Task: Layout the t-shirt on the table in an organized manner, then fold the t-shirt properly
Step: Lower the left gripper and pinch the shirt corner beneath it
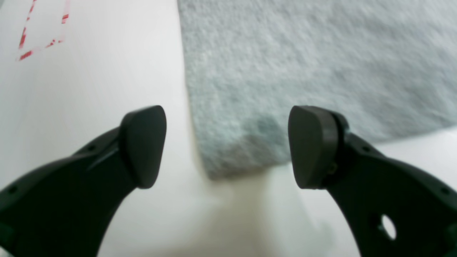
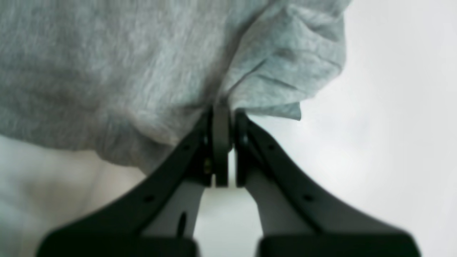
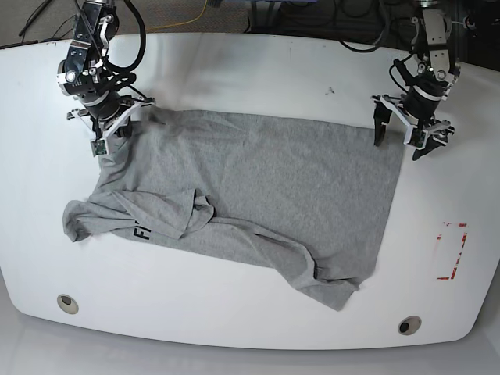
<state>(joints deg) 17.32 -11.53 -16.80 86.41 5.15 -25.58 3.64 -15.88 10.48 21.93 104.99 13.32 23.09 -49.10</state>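
Robotics lab, white table [image 3: 258,70], trailing cables [image 3: 195,12], red outline mark [image 3: 451,250]

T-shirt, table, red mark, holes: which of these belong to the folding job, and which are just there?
Belongs to the job:
grey t-shirt
white table
right gripper, shut on the t-shirt
left gripper, open

Just there:
red outline mark
two round holes
cables

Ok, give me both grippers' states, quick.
Left gripper: open, holding nothing, at the t-shirt corner.
Right gripper: shut on the t-shirt.
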